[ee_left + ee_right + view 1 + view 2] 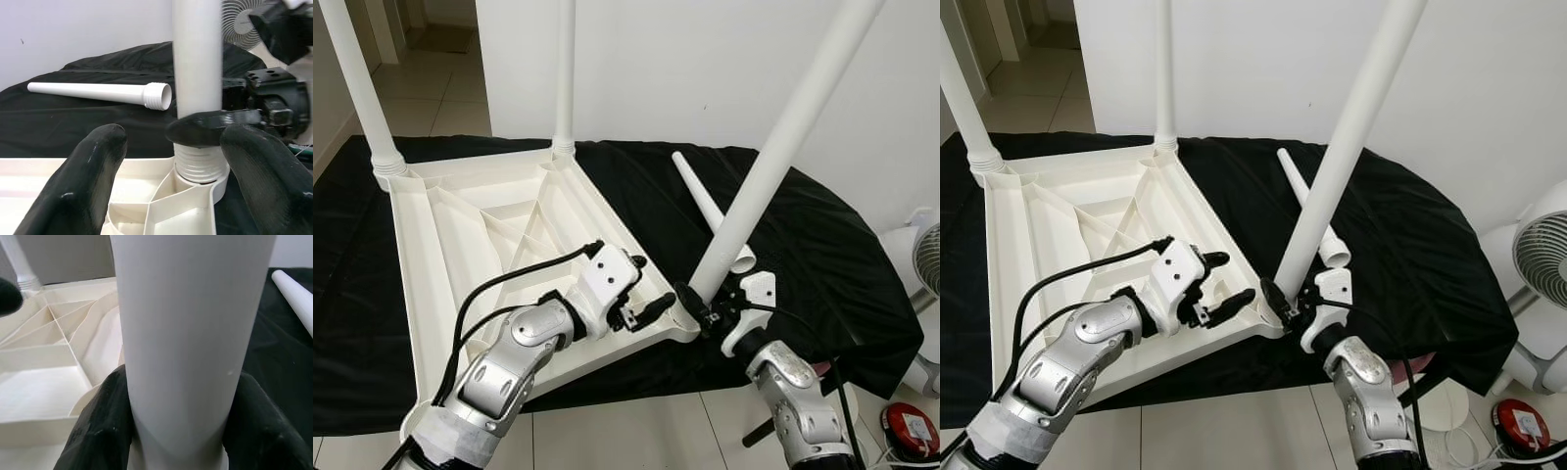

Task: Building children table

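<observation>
The right hand (pixel 1285 297) is clamped on the lower end of a white table leg (pixel 1342 147), its two black fingers (pixel 100 431) pressed on either side of the tube — the leg's threaded end sits in the near corner socket of the upside-down white tabletop (pixel 480 235) and leans to the right. The left hand (pixel 641 289) hovers just beside that corner, fingers spread and gripping nothing. Two more legs (pixel 357 88) stand in the far corners. A fourth leg (pixel 710 211) lies loose on the black cloth (pixel 813 264).
</observation>
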Controlling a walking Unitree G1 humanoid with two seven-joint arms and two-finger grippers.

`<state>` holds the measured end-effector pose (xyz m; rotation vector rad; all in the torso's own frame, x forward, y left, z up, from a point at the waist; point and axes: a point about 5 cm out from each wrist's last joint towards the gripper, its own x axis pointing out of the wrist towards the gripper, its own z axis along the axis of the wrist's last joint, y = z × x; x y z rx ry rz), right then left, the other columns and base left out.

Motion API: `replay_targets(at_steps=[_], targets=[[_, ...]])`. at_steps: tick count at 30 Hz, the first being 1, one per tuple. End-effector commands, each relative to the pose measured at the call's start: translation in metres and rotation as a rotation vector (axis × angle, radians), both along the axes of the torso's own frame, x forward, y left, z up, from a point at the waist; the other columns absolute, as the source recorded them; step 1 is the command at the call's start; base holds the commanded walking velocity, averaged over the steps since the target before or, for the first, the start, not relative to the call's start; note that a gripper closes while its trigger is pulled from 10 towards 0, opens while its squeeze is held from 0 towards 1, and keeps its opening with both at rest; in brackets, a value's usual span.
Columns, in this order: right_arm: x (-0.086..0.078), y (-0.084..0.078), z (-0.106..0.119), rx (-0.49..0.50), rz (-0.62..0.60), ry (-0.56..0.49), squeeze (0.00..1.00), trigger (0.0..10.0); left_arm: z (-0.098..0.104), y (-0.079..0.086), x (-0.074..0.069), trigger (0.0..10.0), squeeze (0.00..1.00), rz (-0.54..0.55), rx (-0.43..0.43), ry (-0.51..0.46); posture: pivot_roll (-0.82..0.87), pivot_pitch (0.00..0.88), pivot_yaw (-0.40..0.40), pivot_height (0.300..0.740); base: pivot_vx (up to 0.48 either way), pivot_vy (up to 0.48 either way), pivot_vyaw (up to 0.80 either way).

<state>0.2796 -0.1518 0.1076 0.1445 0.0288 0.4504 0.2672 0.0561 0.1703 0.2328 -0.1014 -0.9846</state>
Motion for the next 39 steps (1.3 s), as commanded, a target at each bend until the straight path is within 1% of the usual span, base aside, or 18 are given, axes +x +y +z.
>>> replay_targets(at_steps=[1, 2, 4, 10, 13, 15, 17, 20, 23, 24, 27, 28, 29, 32, 33, 36, 38, 39], targets=[[-0.009, -0.004, -0.036, -0.020, -0.029, 0.198, 0.00, 10.0, 0.002, -0.001, 0.000, 10.0, 0.00, -0.001, 0.006, -0.008, 0.00, 0.000, -0.088, 0.740, 0.000, 0.000, 0.00], [-0.008, -0.004, -0.035, -0.006, -0.040, 0.194, 0.00, 10.0, 0.002, -0.001, -0.001, 10.0, 0.00, 0.000, 0.006, -0.009, 0.00, 0.000, -0.091, 0.740, 0.000, 0.000, 0.00], [-0.013, -0.003, -0.029, -0.032, -0.045, 0.062, 0.00, 10.0, 0.003, 0.000, -0.001, 10.0, 0.00, 0.002, 0.006, -0.010, 0.00, 0.000, -0.094, 0.740, 0.000, 0.000, 0.00], [-0.024, -0.002, -0.026, -0.009, -0.057, -0.026, 0.00, 10.0, 0.003, 0.000, -0.003, 10.0, 0.00, 0.004, 0.004, -0.008, 0.00, 0.000, -0.091, 0.740, 0.000, 0.000, 0.00], [-0.024, -0.001, -0.020, -0.133, -0.040, -0.094, 0.00, 10.0, 0.003, 0.001, -0.002, 10.0, 0.00, 0.004, 0.005, -0.007, 0.00, 0.000, -0.091, 0.740, 0.000, 0.000, 0.00], [-0.023, -0.001, -0.019, -0.157, -0.035, -0.105, 0.00, 10.0, 0.003, 0.001, -0.002, 10.0, 0.00, 0.004, 0.006, -0.007, 0.00, 0.000, -0.091, 0.740, 0.000, 0.000, 0.00], [-0.021, 0.001, -0.015, -0.254, 0.022, -0.136, 0.00, 10.0, 0.004, 0.000, -0.002, 10.0, 0.00, 0.001, 0.006, -0.009, -0.01, 0.000, -0.085, 0.740, 0.000, 0.000, 0.00], [-0.019, 0.002, -0.013, -0.293, 0.067, -0.139, 0.00, 10.0, 0.004, 0.000, -0.002, 10.0, 0.00, -0.002, 0.007, -0.010, -0.01, 0.000, -0.085, 0.740, 0.000, 0.000, 0.00], [-0.016, 0.002, -0.009, -0.284, 0.111, -0.146, 0.00, 10.0, 0.005, 0.000, -0.001, 10.0, 0.00, -0.003, 0.008, -0.012, -0.01, 0.000, -0.080, 0.740, 0.000, 0.000, 0.00], [-0.014, 0.002, -0.008, -0.255, 0.137, -0.133, 0.00, 10.0, 0.005, 0.001, -0.002, 10.0, 0.00, -0.003, 0.008, -0.012, -0.01, 0.000, -0.080, 0.740, 0.000, 0.000, 0.00], [-0.013, 0.002, -0.008, -0.245, 0.143, -0.123, 0.00, 10.0, 0.005, 0.001, -0.002, 10.0, 0.00, -0.003, 0.008, -0.011, -0.01, 0.000, -0.080, 0.740, 0.000, 0.000, 0.00], [-0.013, 0.002, -0.010, -0.218, 0.145, -0.101, 0.00, 10.0, 0.006, 0.001, -0.002, 10.0, 0.00, -0.002, 0.008, -0.012, -0.01, 0.000, -0.083, 0.740, 0.000, 0.000, 0.00], [-0.012, 0.001, -0.013, -0.167, 0.131, -0.057, 0.00, 10.0, 0.006, 0.001, -0.002, 10.0, 0.00, -0.001, 0.008, -0.013, 0.00, 0.000, -0.086, 0.740, 0.000, 0.000, 0.00], [-0.012, 0.000, -0.017, -0.126, 0.118, -0.013, 0.00, 10.0, 0.006, 0.001, -0.002, 10.0, 0.00, 0.000, 0.007, -0.014, 0.00, 0.000, -0.091, 0.740, 0.000, 0.000, 0.00], [-0.013, 0.000, -0.022, -0.085, 0.103, 0.036, 0.00, 10.0, 0.006, 0.001, -0.003, 10.0, 0.00, 0.002, 0.006, -0.014, 0.00, 0.000, -0.093, 0.740, 0.000, 0.000, 0.00], [-0.014, 0.000, -0.024, -0.068, 0.094, 0.054, 0.00, 10.0, 0.007, 0.002, -0.003, 10.0, 0.00, 0.003, 0.005, -0.015, 0.00, 0.000, -0.093, 0.740, 0.000, 0.000, 0.00], [-0.014, -0.001, -0.027, -0.040, 0.079, 0.074, 0.00, 10.0, 0.007, 0.002, -0.003, 10.0, 0.00, 0.004, 0.005, -0.015, 0.00, 0.000, -0.093, 0.740, 0.000, 0.000, 0.00], [-0.014, -0.001, -0.031, -0.005, 0.045, 0.105, 0.00, 10.0, 0.007, 0.002, -0.003, 10.0, 0.00, 0.003, 0.005, -0.016, 0.00, 0.000, -0.091, 0.740, 0.000, 0.000, 0.00]])
